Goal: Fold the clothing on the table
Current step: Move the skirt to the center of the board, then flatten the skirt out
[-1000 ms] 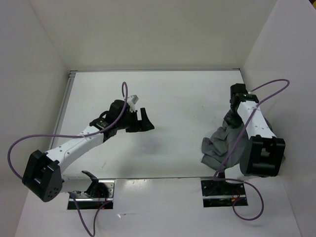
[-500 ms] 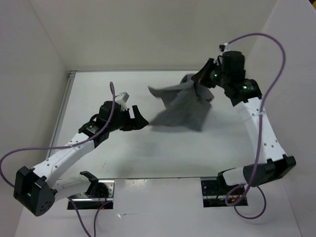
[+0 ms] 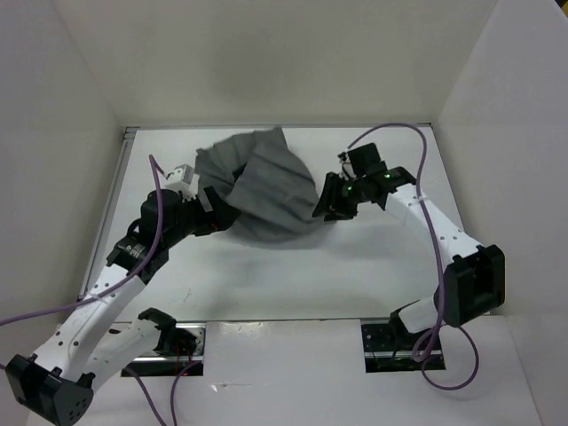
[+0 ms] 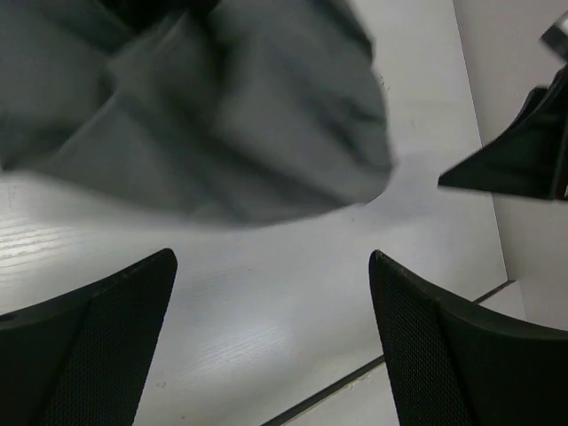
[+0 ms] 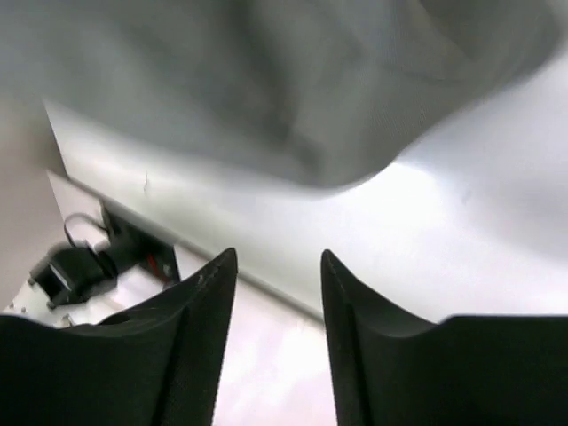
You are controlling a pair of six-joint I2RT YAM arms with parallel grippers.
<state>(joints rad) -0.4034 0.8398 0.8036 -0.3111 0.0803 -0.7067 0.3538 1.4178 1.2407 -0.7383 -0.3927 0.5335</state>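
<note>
**A:** Top external view first. Where is the clothing [image 3: 264,188]?

**B:** It is in mid-air, a grey shape above the far left-centre part of the table [image 3: 373,284]. Its top corner reaches almost to the far edge. Its lower hem bulges toward the middle and throws a soft shadow on the white surface.

**A:** And the pincers?

**B:** The left gripper [image 4: 271,262] has its jaws spread wide with only bare table between them. It sits at the cloth's left border, and the fabric hangs just beyond its fingertips. The right gripper [image 5: 277,257] is at the cloth's right border. Its jaws are parted too, and nothing is pinched in the gap. Both wrist views show the fabric blurred, so I can't tell whether either finger touches it.

**A:** What about edges?

**B:** A thin metal rim [image 3: 118,182] runs down the table's left side, well apart from the cloth. White walls [image 3: 266,62] stand on the left, back and right.

**A:** Any room to move?

**B:** There is a broad bare strip across the near half, between the two arms. More open surface lies to the right, behind the right arm's forearm and toward the far right corner. The far left corner beside the cloth is narrow.
</note>
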